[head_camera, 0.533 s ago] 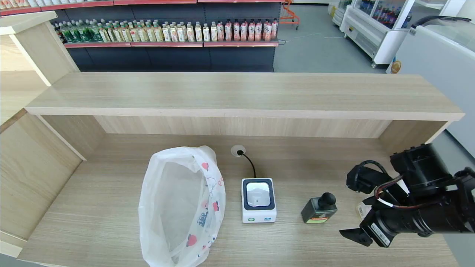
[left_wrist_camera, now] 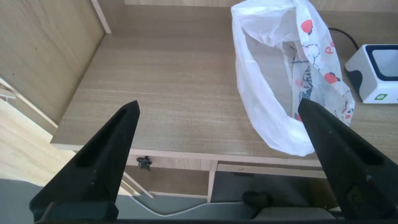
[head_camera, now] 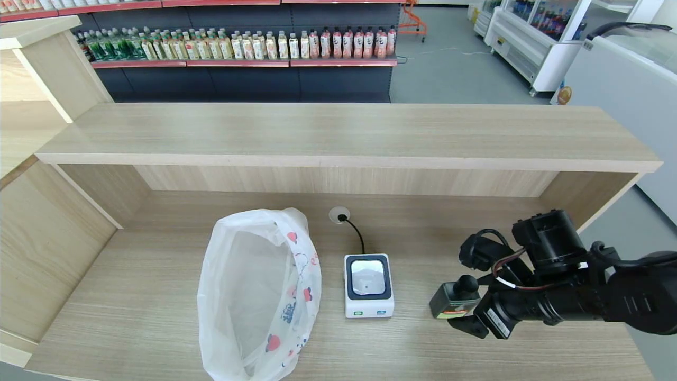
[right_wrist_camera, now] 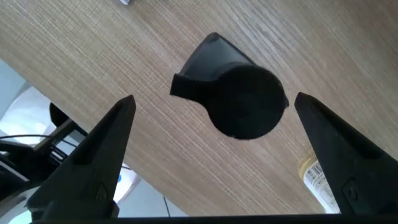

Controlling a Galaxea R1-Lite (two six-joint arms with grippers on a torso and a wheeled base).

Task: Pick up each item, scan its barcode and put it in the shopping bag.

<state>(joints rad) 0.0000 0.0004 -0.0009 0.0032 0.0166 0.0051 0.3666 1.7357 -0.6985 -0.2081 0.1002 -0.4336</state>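
Right gripper [right_wrist_camera: 214,102], jaws spread wide, poised directly over the black-capped dark bottle [head_camera: 454,300] standing upright to the right of the scanner [head_camera: 368,284]; shopping bag [head_camera: 259,296] just left of the scanner (left gripper [left_wrist_camera: 219,106], also open, beyond the bag).

One bag [head_camera: 302,275], one scanner [head_camera: 368,286], one dark bottle [head_camera: 453,300]
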